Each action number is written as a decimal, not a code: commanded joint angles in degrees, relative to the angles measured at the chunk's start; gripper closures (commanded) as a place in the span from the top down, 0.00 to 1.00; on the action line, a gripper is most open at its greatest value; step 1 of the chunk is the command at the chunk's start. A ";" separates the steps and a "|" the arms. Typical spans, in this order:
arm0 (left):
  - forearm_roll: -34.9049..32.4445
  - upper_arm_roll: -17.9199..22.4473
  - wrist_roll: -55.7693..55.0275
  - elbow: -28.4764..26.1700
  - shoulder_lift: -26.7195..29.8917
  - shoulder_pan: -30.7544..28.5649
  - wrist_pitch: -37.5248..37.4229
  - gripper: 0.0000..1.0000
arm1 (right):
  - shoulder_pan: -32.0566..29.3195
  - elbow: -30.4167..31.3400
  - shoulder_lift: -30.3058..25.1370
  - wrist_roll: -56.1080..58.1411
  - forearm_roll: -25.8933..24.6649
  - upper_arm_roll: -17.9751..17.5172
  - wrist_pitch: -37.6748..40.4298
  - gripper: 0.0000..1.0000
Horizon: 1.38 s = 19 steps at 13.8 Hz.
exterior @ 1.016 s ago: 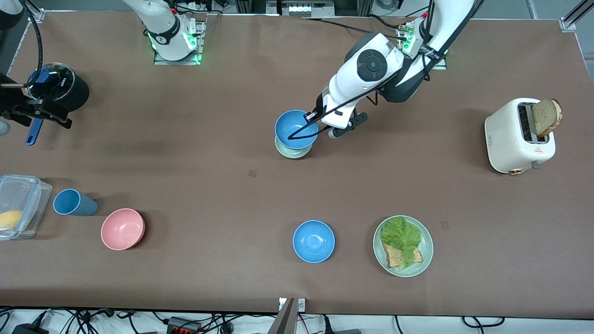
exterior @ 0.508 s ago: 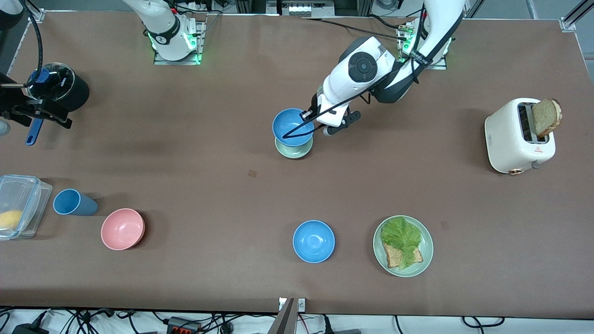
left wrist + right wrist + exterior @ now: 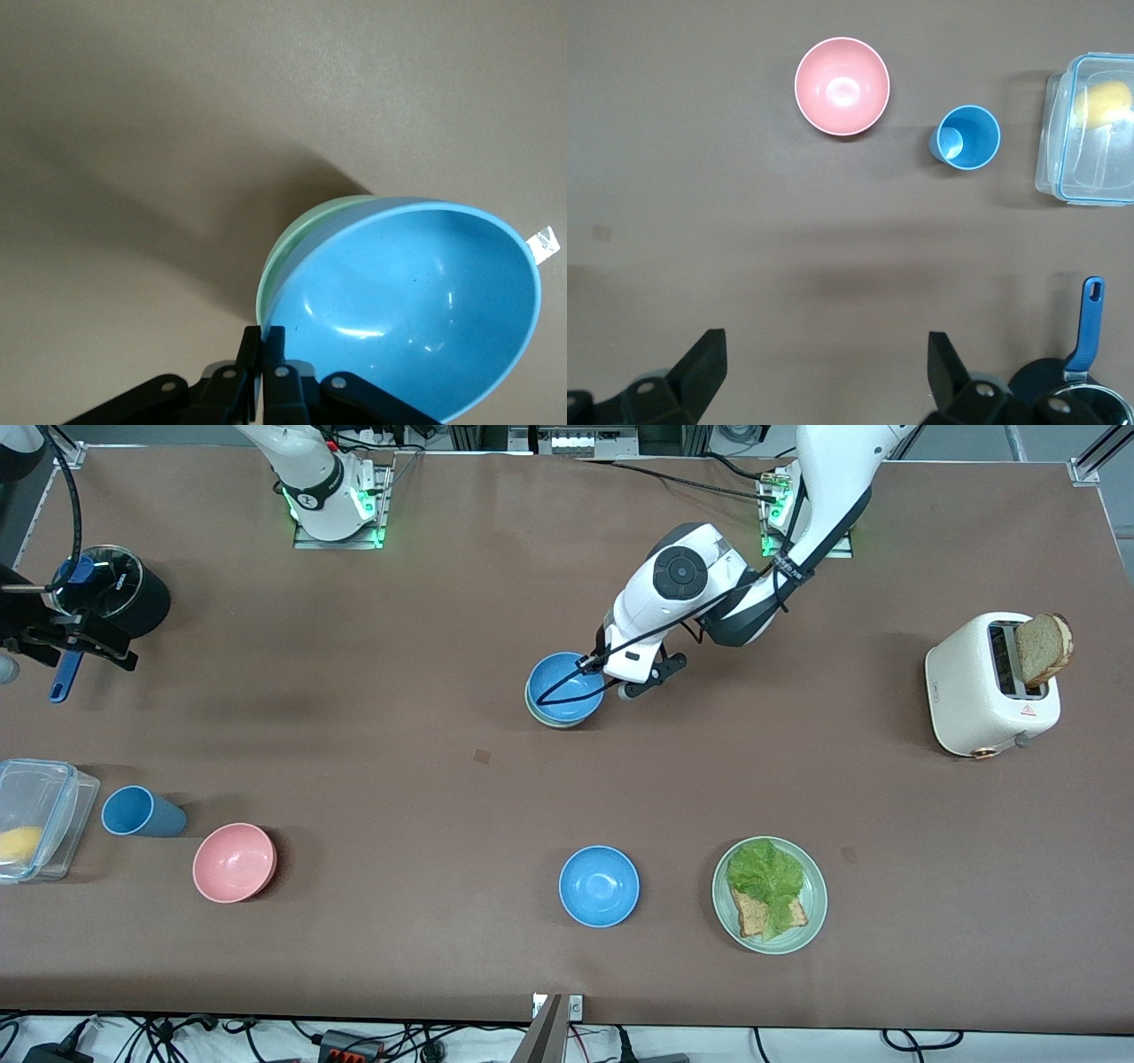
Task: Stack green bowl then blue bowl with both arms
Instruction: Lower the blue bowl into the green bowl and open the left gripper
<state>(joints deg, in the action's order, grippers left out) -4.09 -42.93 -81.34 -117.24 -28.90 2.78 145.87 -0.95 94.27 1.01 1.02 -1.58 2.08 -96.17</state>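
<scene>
Blue bowl (image 3: 564, 688), pinched at its rim by the closed left gripper (image 3: 595, 662), sits nested in the green bowl (image 3: 560, 720) mid-table, toward the base-side edge. Release only once it rests level. A second ago it hung higher, showing more green. Right gripper (image 3: 824, 372) waits, wide open, holding nothing.

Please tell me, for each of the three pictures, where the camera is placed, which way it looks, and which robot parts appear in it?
Front view: high across the table, facing both bases; left tool shut on the round bright-blue bowl nested in the pale mint-green bowl.
Left wrist view: looks down at that blue bowl; shut fingers show.
Right wrist view: high over the round pink bowl and light-blue cup; open right tool.
Shared: both bowls, front and left wrist.
</scene>
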 commanded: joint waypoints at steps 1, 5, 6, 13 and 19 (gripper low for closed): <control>-1.71 0.56 -1.72 0.61 -0.46 0.74 0.74 0.02 | -0.11 -0.66 0.05 0.65 -0.36 -0.23 0.90 1.00; -1.71 0.56 -2.50 1.66 -0.55 0.82 0.74 0.02 | -0.11 -0.66 -0.04 0.65 -0.36 -0.23 0.99 1.00; -1.71 0.56 -3.12 2.19 -0.98 1.35 0.74 0.02 | -0.19 -0.66 -0.04 0.65 -0.36 -0.23 0.90 1.00; -1.97 1.18 -3.39 2.81 -2.13 2.67 0.74 0.03 | -0.19 -0.66 0.05 0.65 -0.36 -0.23 0.99 1.00; -2.06 1.09 -3.30 3.85 -1.69 0.92 -0.14 0.24 | -0.11 -0.66 0.05 0.65 -0.36 -0.23 0.99 1.00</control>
<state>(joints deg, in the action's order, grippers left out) -4.21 -41.86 -83.17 -115.08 -30.56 4.37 146.38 -0.95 94.27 1.01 1.02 -1.58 2.08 -96.07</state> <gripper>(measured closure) 0.784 0.000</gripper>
